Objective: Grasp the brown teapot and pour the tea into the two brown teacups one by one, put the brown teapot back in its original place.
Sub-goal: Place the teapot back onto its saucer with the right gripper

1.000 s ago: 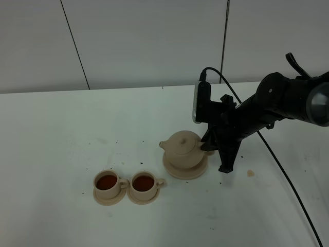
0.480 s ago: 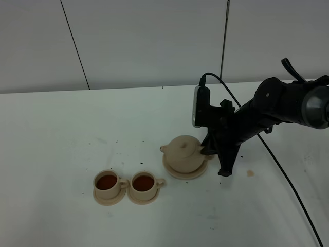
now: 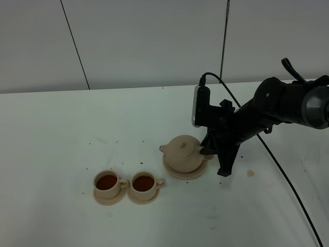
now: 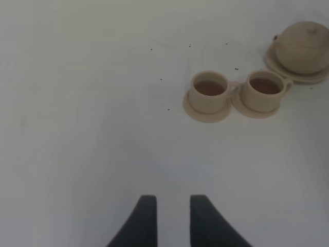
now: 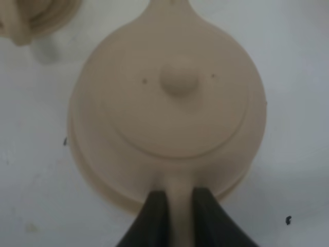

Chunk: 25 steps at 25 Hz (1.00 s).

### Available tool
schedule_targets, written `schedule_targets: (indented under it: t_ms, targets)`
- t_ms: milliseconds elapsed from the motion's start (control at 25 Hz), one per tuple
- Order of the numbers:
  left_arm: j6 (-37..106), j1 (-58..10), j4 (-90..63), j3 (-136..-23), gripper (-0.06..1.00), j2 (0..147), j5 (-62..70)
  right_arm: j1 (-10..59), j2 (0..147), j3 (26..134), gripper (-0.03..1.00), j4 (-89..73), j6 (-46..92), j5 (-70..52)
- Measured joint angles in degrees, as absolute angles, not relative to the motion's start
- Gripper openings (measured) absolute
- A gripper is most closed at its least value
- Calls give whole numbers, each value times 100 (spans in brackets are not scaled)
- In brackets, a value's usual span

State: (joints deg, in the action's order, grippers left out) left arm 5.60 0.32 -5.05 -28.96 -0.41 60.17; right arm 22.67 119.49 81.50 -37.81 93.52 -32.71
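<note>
No legible text, label or number anywhere (plain surfaces only).

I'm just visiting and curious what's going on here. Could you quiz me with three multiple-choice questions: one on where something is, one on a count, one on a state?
1. Where is the teapot?
A. on the wide saucer
B. on the bare table
C. lifted in the air

2. How many cups hold tea?
A. none
B. one
C. two

3. What is the right gripper doing?
A. hanging open, far from the pot
B. shut on the teapot handle
C. holding a cup

Answers: 1 A, the pot sits on its saucer. 2 C, the left cup and right cup both show dark tea. 3 B, its fingers pinch the handle.
</note>
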Motion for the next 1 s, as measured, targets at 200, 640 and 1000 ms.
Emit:
schedule_targets:
  t_ms: [200, 640, 1000]
  targets:
    - [560, 32, -505, -2896, 23, -41, 6017, 2267, 11949, 8150, 10, -3872, 9352, -3271]
    - [560, 32, -505, -2896, 23, -41, 6017, 2267, 11949, 8150, 17, -3976, 9352, -3227]
    - [560, 32, -505, -2896, 23, -41, 6017, 2267, 11949, 8150, 31, -4009, 9352, -3183]
